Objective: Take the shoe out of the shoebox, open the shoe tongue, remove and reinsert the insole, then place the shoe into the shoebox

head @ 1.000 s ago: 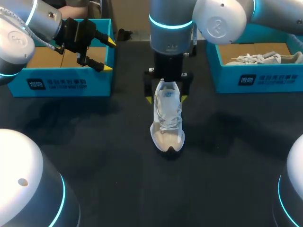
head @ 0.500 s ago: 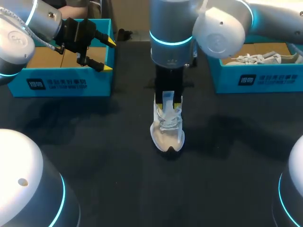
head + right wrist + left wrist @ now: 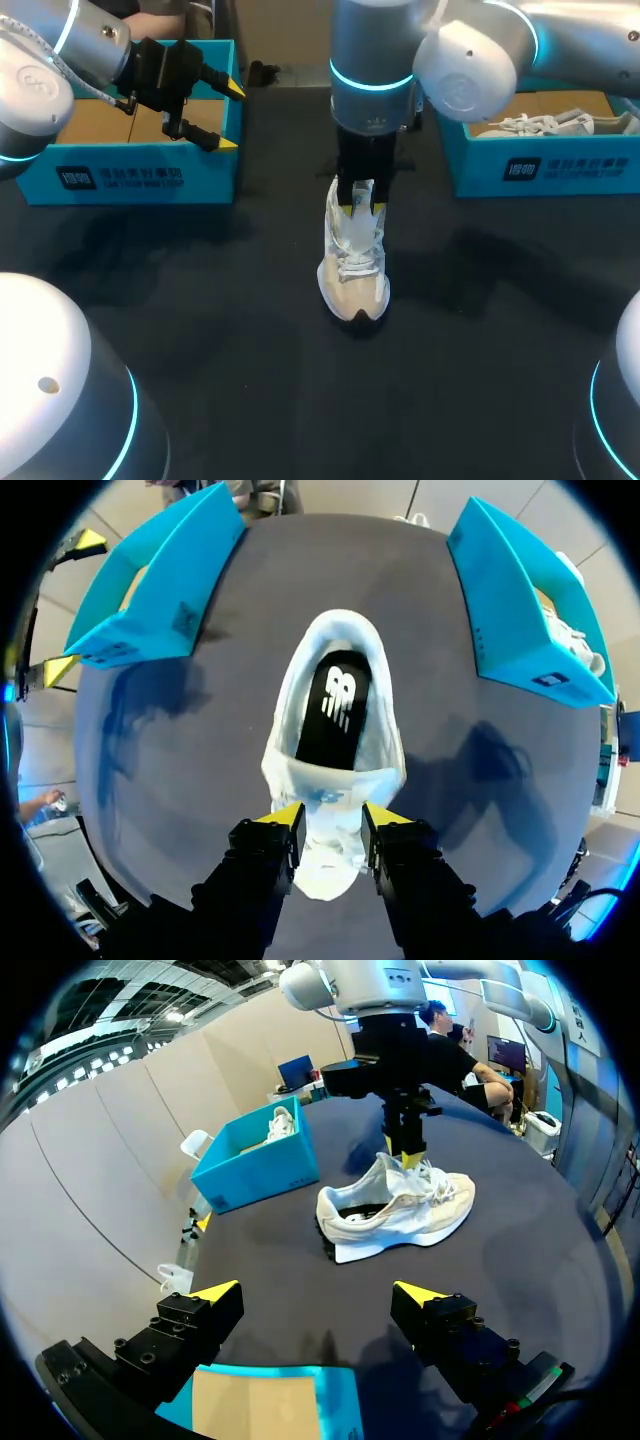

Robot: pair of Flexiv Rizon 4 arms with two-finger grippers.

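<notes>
A white shoe (image 3: 353,265) stands mid-table, toe toward the near edge. My right gripper (image 3: 361,205) comes down onto it and is shut on the shoe tongue (image 3: 330,798), one yellow-tipped finger on each side. In the right wrist view the black insole (image 3: 333,710) shows inside the shoe ahead of the gripper (image 3: 333,820). In the left wrist view the shoe (image 3: 395,1215) lies ahead with the right gripper (image 3: 405,1157) on its tongue. My left gripper (image 3: 230,117) hangs open and empty over the left shoebox (image 3: 130,175).
A second blue shoebox (image 3: 540,165) at the back right holds another white shoe (image 3: 545,123). Both boxes flank the shoe, as the right wrist view shows: one box (image 3: 150,590) on one side, the other box (image 3: 520,610) opposite. Bare dark tabletop surrounds the shoe.
The right gripper's fingers have gone from wide apart beside the shoe to closed on the tongue, and the arm has shifted slightly right. The left arm has not moved.
</notes>
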